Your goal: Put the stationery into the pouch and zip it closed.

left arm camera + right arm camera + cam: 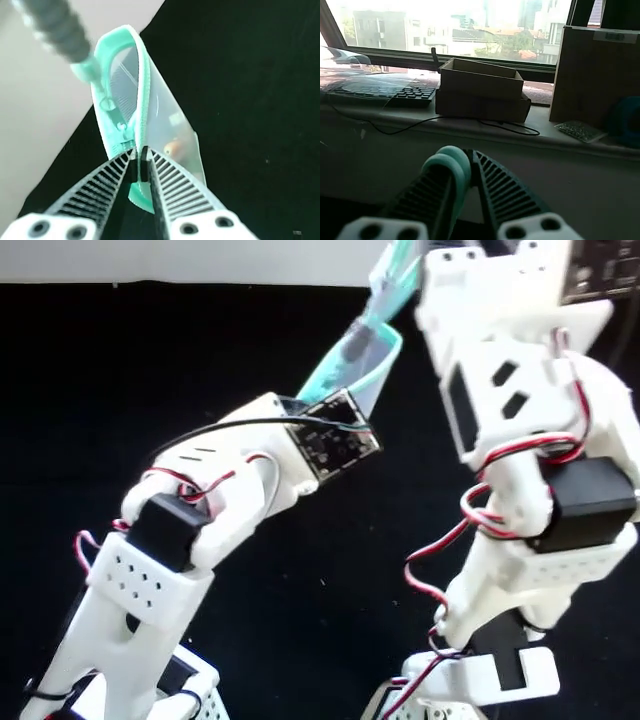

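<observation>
Pinching the pouch [155, 117] and its strap, both clamped tight: left claw [138, 156], right claw [466, 162].

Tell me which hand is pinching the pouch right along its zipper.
The left hand: it clamps the pouch at the zipper line, whereas the right hand grips its looped mint strap.

- Held over worktop [200, 340]: pouch [365, 355], slanting from 7 to 1 o'clock.
- Clamped at 7 o'clock end by left pincer [137, 156].
- Strap at 1 o'clock end gripped by right pincer [468, 162].
</observation>
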{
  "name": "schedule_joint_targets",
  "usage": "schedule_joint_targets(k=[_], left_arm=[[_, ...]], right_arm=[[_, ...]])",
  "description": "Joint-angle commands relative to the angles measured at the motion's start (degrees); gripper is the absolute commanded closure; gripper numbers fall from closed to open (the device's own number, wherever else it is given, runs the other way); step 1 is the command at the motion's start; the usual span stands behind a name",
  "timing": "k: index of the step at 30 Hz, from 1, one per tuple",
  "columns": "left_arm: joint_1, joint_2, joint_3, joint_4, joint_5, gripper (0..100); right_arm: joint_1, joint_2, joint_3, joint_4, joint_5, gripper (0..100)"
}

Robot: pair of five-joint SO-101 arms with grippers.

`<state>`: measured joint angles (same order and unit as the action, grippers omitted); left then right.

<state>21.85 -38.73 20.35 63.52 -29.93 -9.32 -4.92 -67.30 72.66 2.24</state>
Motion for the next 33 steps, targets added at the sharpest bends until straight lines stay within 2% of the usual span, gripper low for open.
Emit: schedule_joint_targets(k=[1, 6, 11, 18, 21, 26, 33], left_arm=[[-2.77, -1.27, -0.84, 3.52, -0.44, 99], [-6.64, -3.91, -1.01, 9.41, -0.35, 99], [-10.07, -5.32, -0.92, 11.78, -0.26, 99], [-15.08, -5.32, -0.57, 12.57, -0.26, 99], [-16.84, -5.32, -0.57, 12.57, -0.18, 99], [-18.33, -5.32, -0.48, 12.57, -0.18, 99], [-18.42, -5.32, 1.63, 12.57, -0.18, 99]], right_arm=[[5.32, 0.13, -0.75, -0.66, -0.62, 99.2], [11.65, 0.13, 2.95, -0.75, -0.62, 99.2], [15.78, 0.13, 9.98, -4.09, -0.7, 99.2], [21.67, -0.04, 18.77, -10.68, -0.7, 99.2], [25.01, -0.04, 21.49, -13.32, -3.25, 99.2], [30.81, -0.04, 24.4, -17.54, -5.54, 99.2], [35.12, -0.04, 24.66, -18.51, -5.89, 99.2]])
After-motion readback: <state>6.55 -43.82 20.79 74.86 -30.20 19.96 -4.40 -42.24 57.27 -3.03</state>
